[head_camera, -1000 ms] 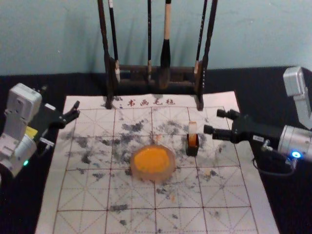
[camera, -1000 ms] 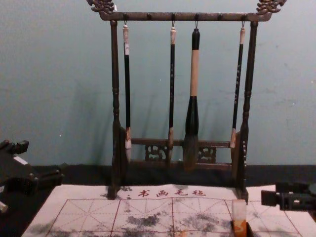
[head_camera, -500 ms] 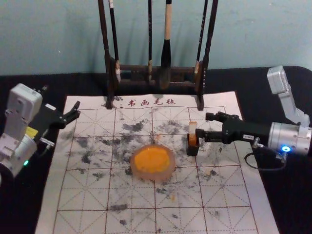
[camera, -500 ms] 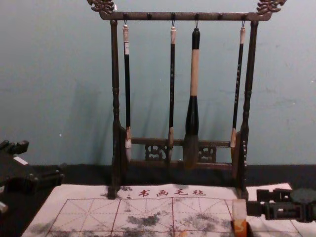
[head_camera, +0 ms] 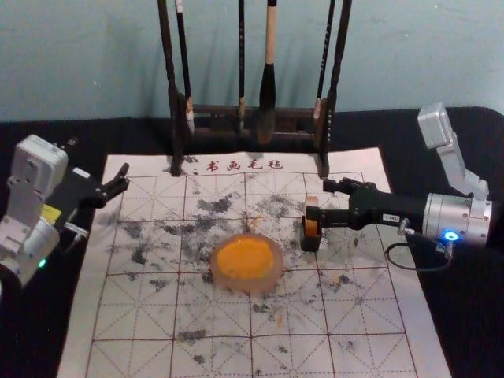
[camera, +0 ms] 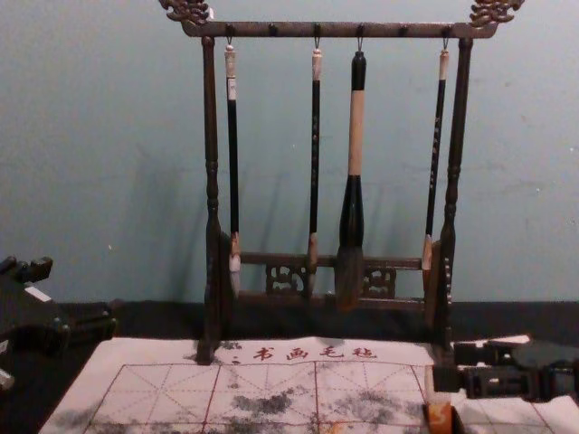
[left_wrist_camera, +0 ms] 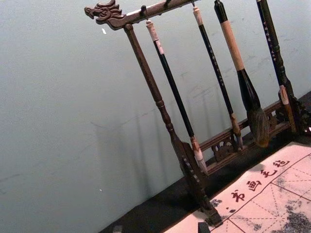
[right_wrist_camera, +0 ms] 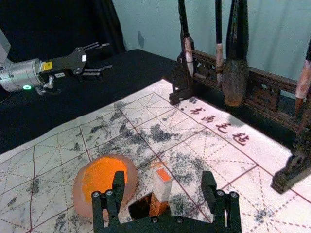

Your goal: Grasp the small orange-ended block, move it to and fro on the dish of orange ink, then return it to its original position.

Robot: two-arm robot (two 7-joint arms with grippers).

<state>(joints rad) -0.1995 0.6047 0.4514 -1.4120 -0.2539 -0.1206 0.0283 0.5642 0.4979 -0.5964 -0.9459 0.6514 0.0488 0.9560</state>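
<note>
The orange-ended block point(head_camera: 311, 227) stands upright in a small black holder point(head_camera: 311, 242), right of the orange ink dish point(head_camera: 248, 263). My right gripper point(head_camera: 321, 199) is open at the block, its nearer finger overlapping the block's upper part in the head view. In the right wrist view, the block point(right_wrist_camera: 161, 190) shows between the two spread fingers of the right gripper point(right_wrist_camera: 163, 178), with gaps on both sides. The chest view has the block point(camera: 440, 418) low at the right. My left gripper point(head_camera: 123, 179) is parked open over the mat's far left corner; its tips edge into the left wrist view.
A dark wooden rack point(head_camera: 220, 113) with several hanging brushes stands behind the mat point(head_camera: 213, 315), its right foot beyond the block. The ink dish lies close to the holder's left. Bare mat stretches in front of the dish.
My right gripper has moved left and slightly down, from beside the block to over it, still open. The block, dish and left arm have stayed put.
</note>
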